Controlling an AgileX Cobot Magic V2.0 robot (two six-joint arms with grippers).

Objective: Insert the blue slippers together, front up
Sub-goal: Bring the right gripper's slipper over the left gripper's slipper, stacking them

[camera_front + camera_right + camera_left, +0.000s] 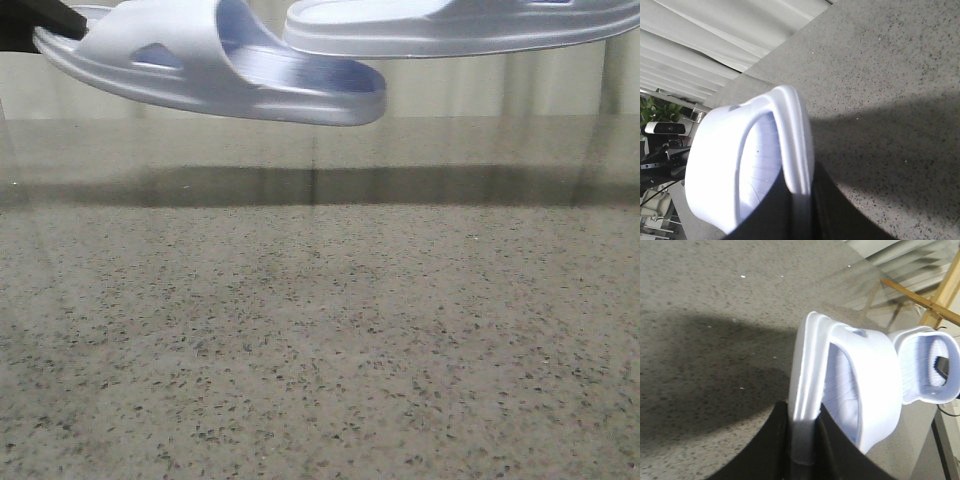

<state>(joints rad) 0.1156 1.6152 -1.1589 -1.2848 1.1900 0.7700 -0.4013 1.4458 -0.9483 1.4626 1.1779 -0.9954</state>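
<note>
Two pale blue slippers hang in the air above the speckled table. The left slipper [215, 65] is held at its toe end, its open heel pointing right. The right slipper [460, 28] is level at the top edge, its tip just above the left one's heel. My left gripper [802, 440] is shut on the sole edge of the left slipper [860, 385]; the other slipper [927, 367] shows beyond it. My right gripper [800, 205] is shut on the sole edge of the right slipper [735, 165]. Only a dark bit of the left gripper [45, 18] shows in front.
The grey speckled table [320, 340] spreads below, with the slippers' shadow band [320, 185] across its far part. White curtains [725, 40] hang behind. A wooden frame [935, 305] stands past the table edge, and a camera on a stand [665, 130] is off to the side.
</note>
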